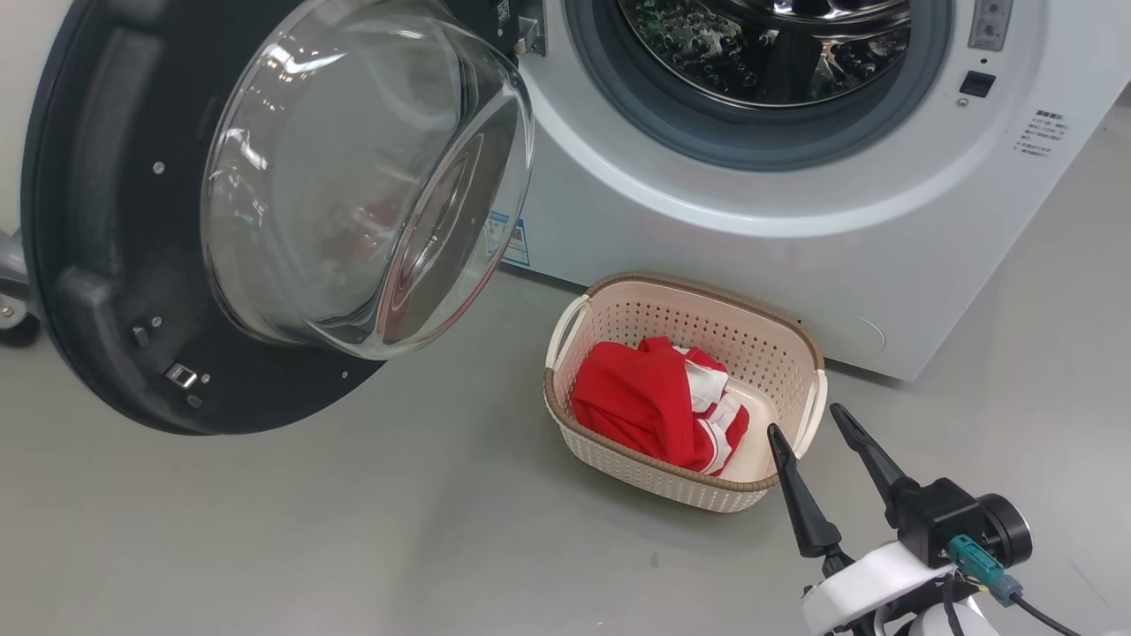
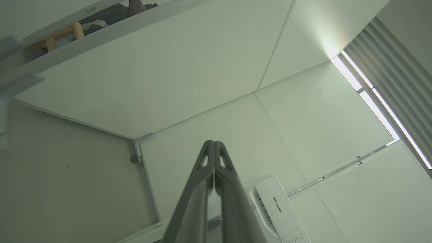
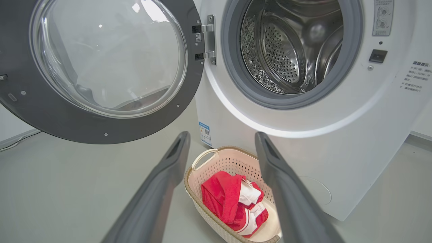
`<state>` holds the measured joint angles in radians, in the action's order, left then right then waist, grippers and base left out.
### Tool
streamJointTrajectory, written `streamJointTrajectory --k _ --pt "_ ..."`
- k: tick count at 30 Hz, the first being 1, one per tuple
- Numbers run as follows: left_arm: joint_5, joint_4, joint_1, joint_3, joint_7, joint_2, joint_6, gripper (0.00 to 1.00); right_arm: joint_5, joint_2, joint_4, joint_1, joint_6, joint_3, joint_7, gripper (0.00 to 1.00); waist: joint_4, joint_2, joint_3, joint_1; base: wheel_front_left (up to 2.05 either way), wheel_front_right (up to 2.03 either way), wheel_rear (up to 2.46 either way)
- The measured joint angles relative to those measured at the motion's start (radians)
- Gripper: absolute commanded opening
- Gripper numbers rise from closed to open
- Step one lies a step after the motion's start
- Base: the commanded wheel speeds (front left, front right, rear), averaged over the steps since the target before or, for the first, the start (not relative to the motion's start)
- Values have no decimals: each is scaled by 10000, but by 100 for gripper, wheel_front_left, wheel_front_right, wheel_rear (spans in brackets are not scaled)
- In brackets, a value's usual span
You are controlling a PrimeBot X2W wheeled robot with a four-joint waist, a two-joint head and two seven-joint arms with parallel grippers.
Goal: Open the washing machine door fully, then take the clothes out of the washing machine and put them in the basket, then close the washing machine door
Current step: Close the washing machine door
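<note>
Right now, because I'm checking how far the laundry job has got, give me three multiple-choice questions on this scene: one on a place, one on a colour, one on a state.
1. Where are the clothes?
A. in the drum
B. in the basket
C. on the floor

2. What colour is the basket's rim?
A. brown
B. blue
C. black

3. How is the washing machine door?
A. shut
B. wide open
C. taken off

Answers:
1 B, the red bundle lies inside the basket.
2 A, a brown woven-look band runs round its top edge.
3 B, it stands swung far out to the side.
</note>
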<state>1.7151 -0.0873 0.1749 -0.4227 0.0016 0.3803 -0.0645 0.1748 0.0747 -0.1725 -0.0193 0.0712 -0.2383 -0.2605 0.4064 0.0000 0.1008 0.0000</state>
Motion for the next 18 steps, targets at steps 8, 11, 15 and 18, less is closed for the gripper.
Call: streamJointTrajectory --k 8,11,15,18 --pt "594 1198 245 667 1321 464 -201 0 -15 132 -8 153 65 -31 0 100 -394 0 129 0 0 0 0" --pt "713 1569 306 769 1649 462 -230 0 -15 148 -8 163 67 -29 0 100 -541 0 196 0 0 0 0" --pt "815 1921 324 1047 2052 460 -230 0 -15 171 -6 248 67 -4 0 100 -715 0 291 0 0 0 0" --pt "901 2132 374 1273 2376 449 -230 0 -15 194 -2 359 67 17 0 100 -818 0 363 0 0 0 0"
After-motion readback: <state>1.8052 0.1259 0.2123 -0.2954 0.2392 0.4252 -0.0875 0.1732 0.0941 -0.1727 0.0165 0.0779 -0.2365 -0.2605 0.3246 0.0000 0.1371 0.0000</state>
